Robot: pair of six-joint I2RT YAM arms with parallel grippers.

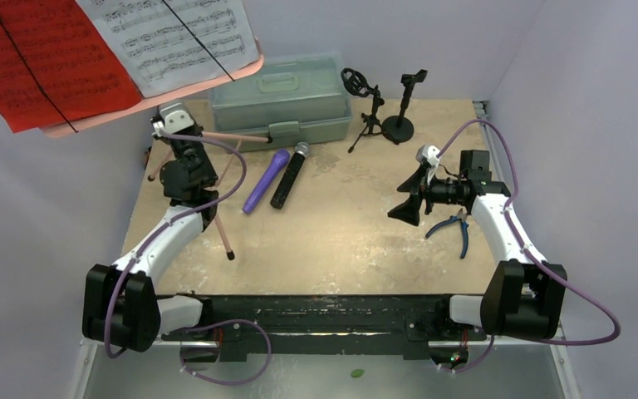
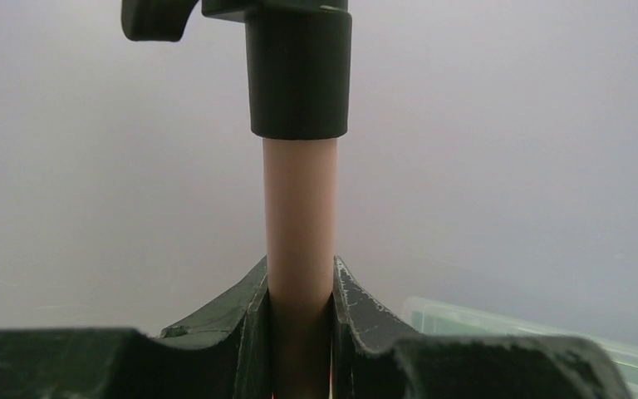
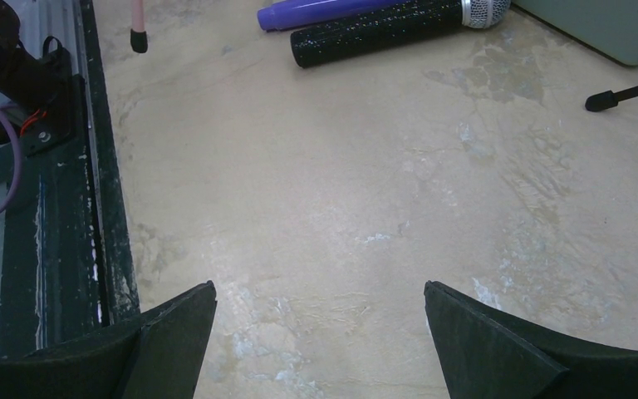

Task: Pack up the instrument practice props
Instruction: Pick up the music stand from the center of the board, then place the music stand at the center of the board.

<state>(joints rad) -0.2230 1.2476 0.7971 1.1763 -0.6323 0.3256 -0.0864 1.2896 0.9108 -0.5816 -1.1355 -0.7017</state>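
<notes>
The pink tripod stands at the left; one leg (image 1: 223, 233) reaches toward the table's front. Its pink tray (image 1: 133, 112) up top carries red sheet-music pages (image 1: 41, 58) and white ones (image 1: 174, 37). My left gripper (image 1: 184, 151) is shut on the tripod's pink pole (image 2: 299, 208), just under a black collar (image 2: 297, 75). A purple microphone (image 1: 266, 180) and a black silver-headed microphone (image 1: 289, 174) lie side by side mid-table. Two small black mic mounts (image 1: 367, 108) (image 1: 403, 108) stand at the back. My right gripper (image 1: 405, 209) hovers open over bare table (image 3: 320, 332).
A grey-green plastic case (image 1: 282, 100) sits shut at the back, behind the microphones. Blue-handled pliers (image 1: 457, 229) lie under my right forearm. Walls close in the table on both sides. A tripod foot (image 3: 139, 37) and a mount leg (image 3: 623, 94) show in the right wrist view.
</notes>
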